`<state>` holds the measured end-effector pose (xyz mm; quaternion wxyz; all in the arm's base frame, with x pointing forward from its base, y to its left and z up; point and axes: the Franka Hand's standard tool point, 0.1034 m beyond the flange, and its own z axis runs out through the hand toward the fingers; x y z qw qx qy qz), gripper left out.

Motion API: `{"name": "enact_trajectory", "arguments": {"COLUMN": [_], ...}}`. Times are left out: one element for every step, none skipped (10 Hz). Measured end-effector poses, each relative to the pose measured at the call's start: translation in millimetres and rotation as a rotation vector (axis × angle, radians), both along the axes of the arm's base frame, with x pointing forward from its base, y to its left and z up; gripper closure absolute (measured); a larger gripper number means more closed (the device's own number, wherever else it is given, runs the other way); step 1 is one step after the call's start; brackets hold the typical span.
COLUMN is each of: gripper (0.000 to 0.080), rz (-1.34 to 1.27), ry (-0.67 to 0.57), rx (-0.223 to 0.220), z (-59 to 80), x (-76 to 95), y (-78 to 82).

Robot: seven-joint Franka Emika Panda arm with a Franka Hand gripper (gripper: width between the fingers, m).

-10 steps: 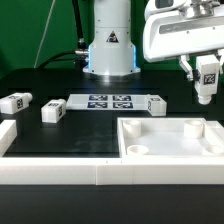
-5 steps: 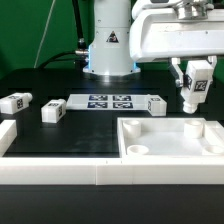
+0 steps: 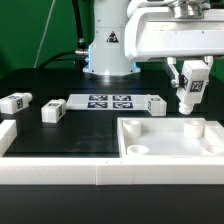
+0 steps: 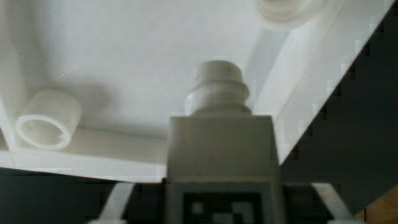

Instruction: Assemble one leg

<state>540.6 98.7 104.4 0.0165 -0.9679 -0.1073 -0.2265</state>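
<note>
My gripper [image 3: 190, 80] is shut on a white leg [image 3: 191, 90] with a black-and-white tag, holding it tilted in the air above the far right corner of the large white tray-like piece [image 3: 170, 150]. In the wrist view the held leg [image 4: 221, 150] points its round peg end down at the tray piece [image 4: 125, 60], between a corner socket [image 4: 48, 115] and the far rim. Three more legs lie on the table: two at the exterior view's left [image 3: 14, 102] [image 3: 52, 111] and one [image 3: 155, 104] by the marker board.
The marker board [image 3: 109, 101] lies at the table's middle back. The robot base [image 3: 108, 50] stands behind it. A white rail [image 3: 60, 172] runs along the front edge with an upright end [image 3: 8, 135] at the exterior view's left.
My gripper has moved toward the exterior view's left and slightly down with the leg, which has tilted, and now hangs closer over the tray piece's far right corner.
</note>
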Motion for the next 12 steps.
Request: {"name": "enact_trajectory", "arguments": {"gripper": [0.0515, 0.0515, 0.0515, 0.0515, 0.0515, 0.0515, 0.0515, 0.0515, 0.0515, 0.0515, 0.0515, 0.0515], "rz": [0.004, 0.004, 0.009, 0.009, 0.007, -0.002, -0.006, -0.010, -0.012, -0.010, -0.009, -0.009], "ry": [0.001, -0.008, -0.022, -0.033, -0.044, -0.062, -0.070, -0.101, -0.106, -0.106, -0.103, -0.100], "rx": [0.000, 0.001, 0.000, 0.001, 0.004, 0.008, 0.014, 0.019, 0.021, 0.023, 0.023, 0.022], "z": [-2.4, -4.6, -5.5, -7.2, -9.9, -15.0, -16.9, -18.1, -22.3, -22.5, -24.1, -25.9], "x": [6.1, 23.4, 42.2, 56.5, 66.8, 71.9, 73.4, 74.2, 72.9, 72.2, 71.3, 70.6], "y": [1.5, 2.3, 3.0, 3.4, 4.3, 4.6, 10.1, 11.8, 14.0, 17.4, 18.3, 18.3]}}
